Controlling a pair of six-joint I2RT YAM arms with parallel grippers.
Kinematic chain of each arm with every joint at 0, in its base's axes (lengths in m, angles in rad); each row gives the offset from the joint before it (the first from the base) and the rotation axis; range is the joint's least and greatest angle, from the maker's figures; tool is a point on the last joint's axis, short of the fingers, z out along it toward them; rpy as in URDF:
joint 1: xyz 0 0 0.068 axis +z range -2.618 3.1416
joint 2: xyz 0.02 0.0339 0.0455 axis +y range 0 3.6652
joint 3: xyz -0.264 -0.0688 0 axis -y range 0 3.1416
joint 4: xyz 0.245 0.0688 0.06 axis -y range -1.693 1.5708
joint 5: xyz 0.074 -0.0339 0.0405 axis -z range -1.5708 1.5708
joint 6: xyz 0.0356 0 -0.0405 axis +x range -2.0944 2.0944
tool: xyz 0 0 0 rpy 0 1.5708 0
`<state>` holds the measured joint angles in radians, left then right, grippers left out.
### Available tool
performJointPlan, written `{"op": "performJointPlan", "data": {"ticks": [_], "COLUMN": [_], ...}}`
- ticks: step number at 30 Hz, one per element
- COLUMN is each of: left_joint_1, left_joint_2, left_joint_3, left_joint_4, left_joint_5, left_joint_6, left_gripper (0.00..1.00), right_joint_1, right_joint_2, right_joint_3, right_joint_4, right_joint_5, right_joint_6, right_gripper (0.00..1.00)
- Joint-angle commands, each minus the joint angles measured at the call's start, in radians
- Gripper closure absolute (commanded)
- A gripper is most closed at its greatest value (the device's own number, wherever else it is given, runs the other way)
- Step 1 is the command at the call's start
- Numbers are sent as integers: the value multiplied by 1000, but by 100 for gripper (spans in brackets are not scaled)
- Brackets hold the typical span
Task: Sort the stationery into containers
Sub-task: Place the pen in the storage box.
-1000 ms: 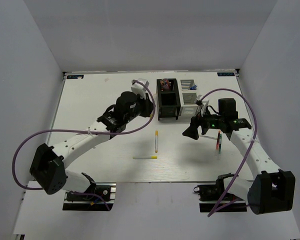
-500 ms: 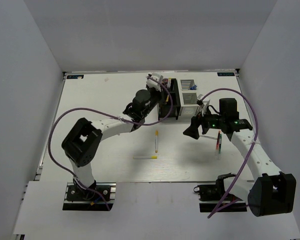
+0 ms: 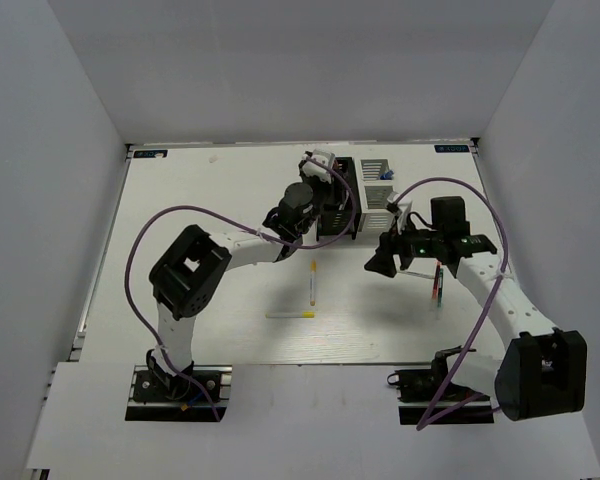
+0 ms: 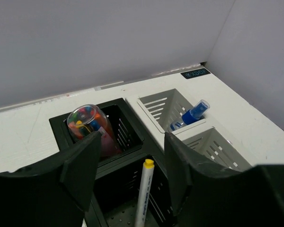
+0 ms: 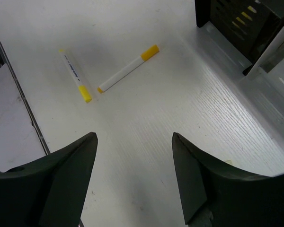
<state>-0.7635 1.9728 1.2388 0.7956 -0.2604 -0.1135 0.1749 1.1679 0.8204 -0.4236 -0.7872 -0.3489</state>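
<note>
My left gripper (image 4: 132,161) hangs open over the black container (image 4: 54,124). A white pen with a yellow end (image 4: 144,194) stands loose in its near compartment, between the jaws and touching neither. The far compartment holds the pink-red tube (image 4: 87,125). A blue-capped bottle (image 4: 194,113) lies in the white container (image 4: 149,117). My right gripper (image 3: 378,265) is open and empty well above the table. Two more white pens (image 3: 312,283) (image 3: 290,314) lie on the table to its left. Thin dark red and green pens (image 3: 438,283) lie under the right arm.
The black container (image 3: 335,210) and the white container (image 3: 377,195) stand side by side at the back middle. In the right wrist view the two loose pens (image 5: 128,68) (image 5: 75,75) lie ahead, and the black container's corner (image 5: 236,19) is at the upper right.
My left arm swung right over the black container and its jaws opened, leaving the pen standing in the near compartment. The right gripper's jaws narrowed a little; that arm barely moved.
</note>
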Motion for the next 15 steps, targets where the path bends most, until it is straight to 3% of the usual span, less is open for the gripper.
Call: {"op": "performJointPlan", "data": {"ticks": [1, 6, 9, 13, 15], "left_joint_1": [-17, -17, -17, -17, -17], "left_joint_2": [-69, -190, -334, -509, -596], "left_joint_3": [24, -27, -41, -32, -44], "left_joint_4": [4, -70, -267, -705, -832], "left_joint_5": [-19, -10, 32, 160, 174], "left_joint_6": [14, 34, 60, 69, 34], "left_gripper": [33, 23, 20, 16, 15], "right_joint_1": [50, 158, 155, 112, 86], "right_joint_2": [21, 76, 61, 47, 58], "right_joint_3": [20, 42, 8, -73, -84], "right_joint_4": [26, -13, -21, -23, 18], "right_joint_5": [29, 184, 305, 400, 460], "right_joint_6": [8, -15, -94, -205, -229], "right_gripper": [30, 33, 33, 33, 34]}}
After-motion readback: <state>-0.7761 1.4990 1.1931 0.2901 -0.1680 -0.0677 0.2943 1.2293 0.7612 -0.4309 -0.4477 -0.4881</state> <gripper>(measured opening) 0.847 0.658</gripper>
